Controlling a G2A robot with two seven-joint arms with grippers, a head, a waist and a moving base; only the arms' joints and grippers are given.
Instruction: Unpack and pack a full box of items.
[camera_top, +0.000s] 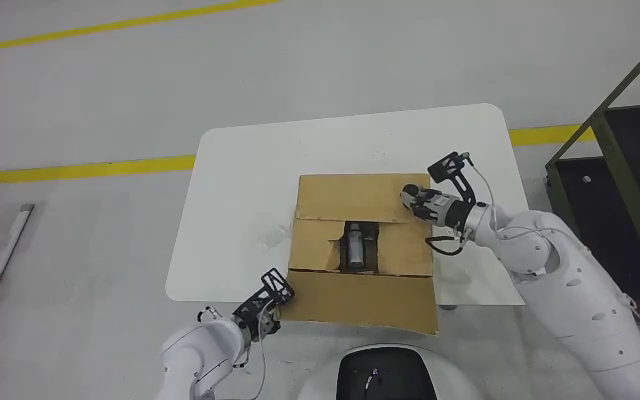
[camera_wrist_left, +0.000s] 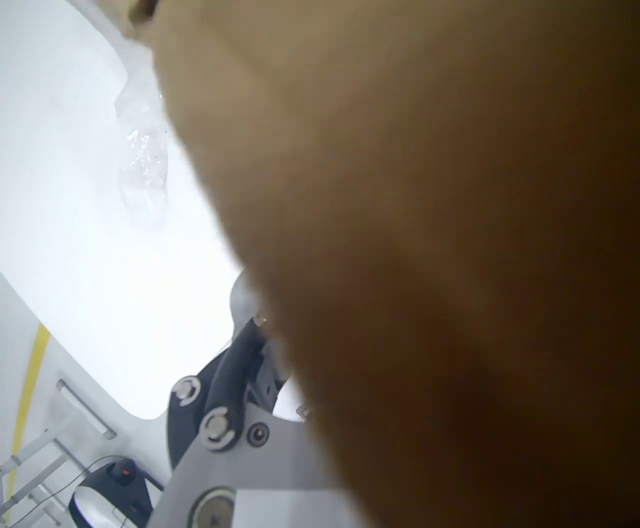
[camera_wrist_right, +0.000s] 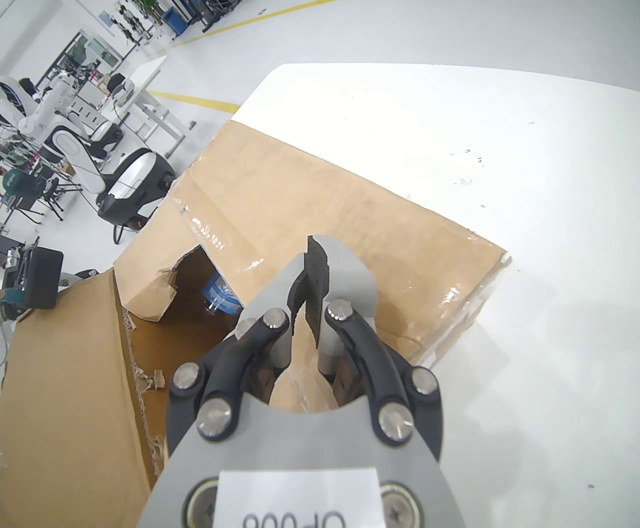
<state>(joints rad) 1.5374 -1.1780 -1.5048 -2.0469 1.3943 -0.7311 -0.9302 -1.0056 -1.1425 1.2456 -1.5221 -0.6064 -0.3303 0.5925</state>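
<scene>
Brown box sits mid-desk, flaps part open, grey canister showing in gap. Right pincer at far right flap, fingers narrow, not pinching cardboard edge. Left pincer at near left corner of box, cardboard blocking its camera; grip cannot be told. Clear wrap lies just beside box.

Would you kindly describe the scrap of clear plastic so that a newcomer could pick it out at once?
Find the white table with the brown box on it. On the bare tabletop beside the box's left wall lies the plastic. It is the only see-through, crinkled thing there, and it sits outside the box.
</scene>
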